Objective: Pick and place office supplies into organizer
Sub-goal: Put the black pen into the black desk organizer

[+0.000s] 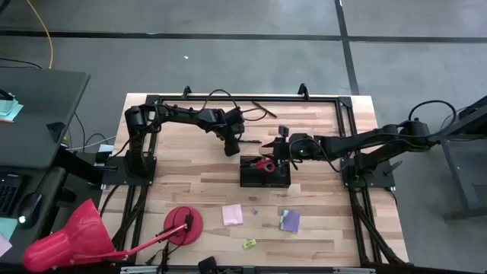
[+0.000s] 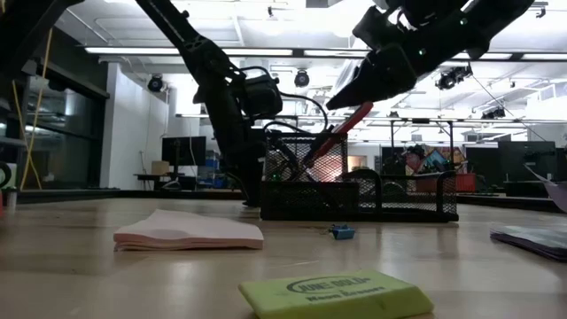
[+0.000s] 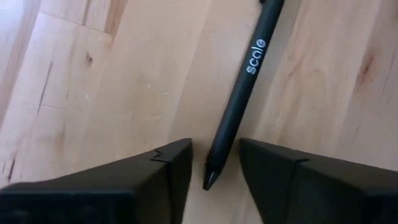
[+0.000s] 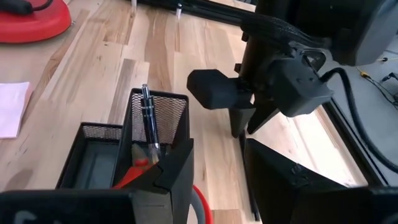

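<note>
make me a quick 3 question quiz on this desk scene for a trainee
1. True or false: the black pen printed "scale" lies on the wooden table with its tip between the left gripper fingers.
2. What does the right gripper hold over the black mesh organizer?
A. the red-handled scissors
B. the pink sticky pad
C. the yellow eraser
3. Fill in: in the low view, the small blue item lies on the table just in front of the ____.

Key: 1 true; 2 A; 3 organizer
</note>
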Controlling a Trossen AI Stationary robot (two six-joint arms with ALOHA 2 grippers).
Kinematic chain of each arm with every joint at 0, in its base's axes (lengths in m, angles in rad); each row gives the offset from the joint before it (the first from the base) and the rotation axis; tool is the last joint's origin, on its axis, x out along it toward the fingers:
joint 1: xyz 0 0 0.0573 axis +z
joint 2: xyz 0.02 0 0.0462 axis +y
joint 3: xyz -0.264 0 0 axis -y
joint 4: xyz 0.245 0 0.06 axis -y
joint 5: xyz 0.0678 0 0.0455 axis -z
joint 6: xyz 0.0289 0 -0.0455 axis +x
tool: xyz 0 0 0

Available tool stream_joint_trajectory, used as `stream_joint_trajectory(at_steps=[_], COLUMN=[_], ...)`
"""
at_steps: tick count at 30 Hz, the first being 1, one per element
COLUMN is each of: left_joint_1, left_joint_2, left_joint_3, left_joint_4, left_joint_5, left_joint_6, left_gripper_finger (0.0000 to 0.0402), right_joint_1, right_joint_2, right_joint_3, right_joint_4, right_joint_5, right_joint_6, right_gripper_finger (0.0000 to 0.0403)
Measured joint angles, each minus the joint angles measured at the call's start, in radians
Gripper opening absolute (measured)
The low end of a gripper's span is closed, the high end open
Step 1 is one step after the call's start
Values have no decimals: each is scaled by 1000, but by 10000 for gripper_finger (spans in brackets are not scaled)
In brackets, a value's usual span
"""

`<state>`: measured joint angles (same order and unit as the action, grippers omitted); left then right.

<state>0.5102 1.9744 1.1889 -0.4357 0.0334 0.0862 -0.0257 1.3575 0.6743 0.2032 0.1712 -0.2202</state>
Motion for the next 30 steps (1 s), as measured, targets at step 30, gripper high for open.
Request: stream_joint_trajectory(at_steps=[30], left_joint_1=[0], left_joint_2=[-1], left_joint_3=[-2], left_joint_4=[54], left_joint_5=[11], left_joint_6=[-47], left_gripper_finger=[10], right_joint_1=[2], right_joint_2=[8], right_joint_3=[-3], right_joint_4=[156], right_joint_5=[67], right_joint_6=[-88], right_gripper_finger=[138])
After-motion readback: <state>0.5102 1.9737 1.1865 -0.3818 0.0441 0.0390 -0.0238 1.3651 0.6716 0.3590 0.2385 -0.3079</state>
